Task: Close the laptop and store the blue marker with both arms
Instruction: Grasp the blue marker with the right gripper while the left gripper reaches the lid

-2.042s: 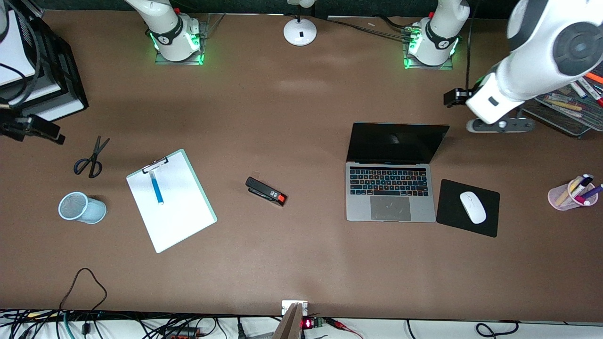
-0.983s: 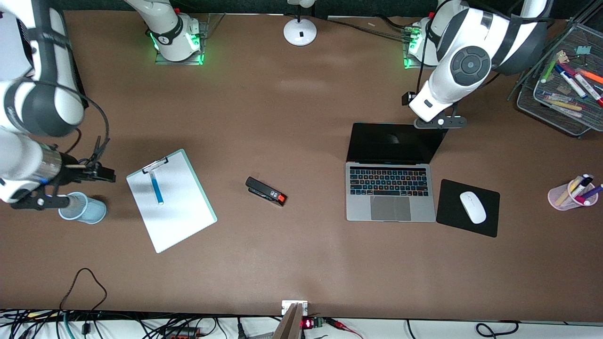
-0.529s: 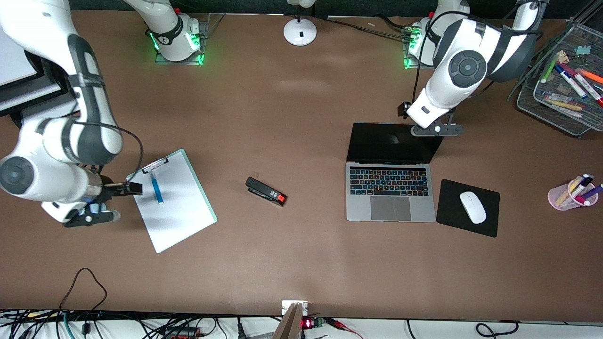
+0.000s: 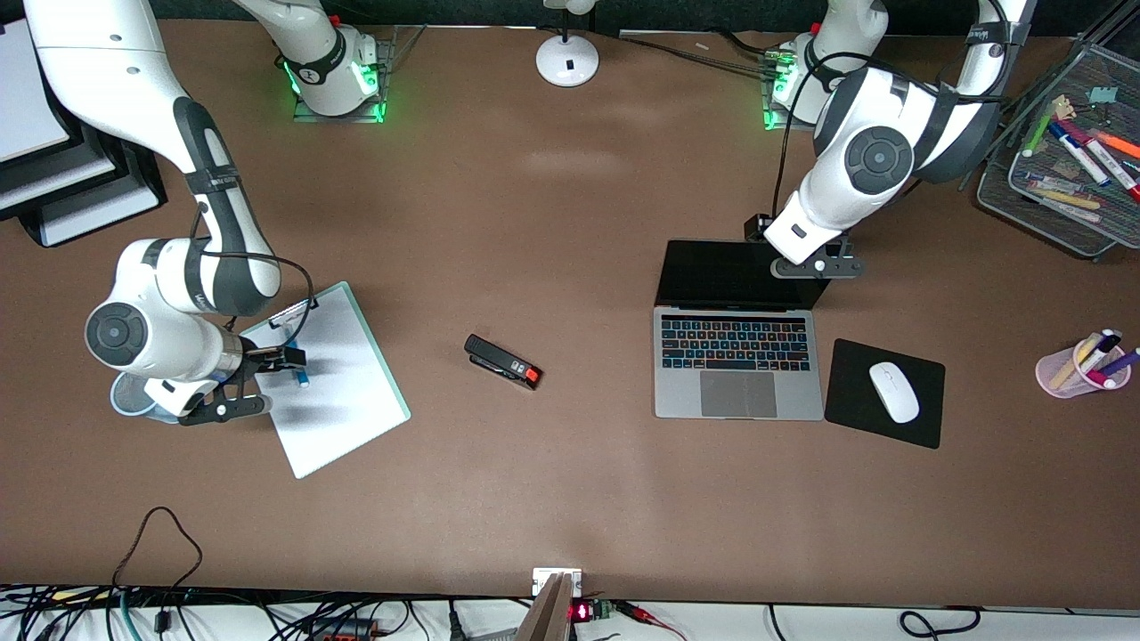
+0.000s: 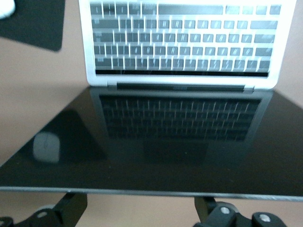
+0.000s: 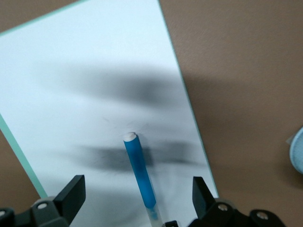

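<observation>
The laptop stands open near the left arm's end of the table, its black screen upright. My left gripper hangs open at the screen's top edge, its fingers just clear of that edge. The blue marker lies on a white clipboard toward the right arm's end; in the front view only its tip shows past the right arm. My right gripper hovers open over the marker. Its fingers stand wide on either side and do not touch it.
A pale blue mesh cup sits beside the clipboard, partly under the right arm. A black stapler lies mid-table. A mouse pad with a white mouse lies beside the laptop. A pink pen cup and a mesh tray stand at the left arm's end.
The right arm has swung in from the table's end to over the marker on the clipboard. The left arm has come down to the laptop screen's top edge. Both grippers stay open.
</observation>
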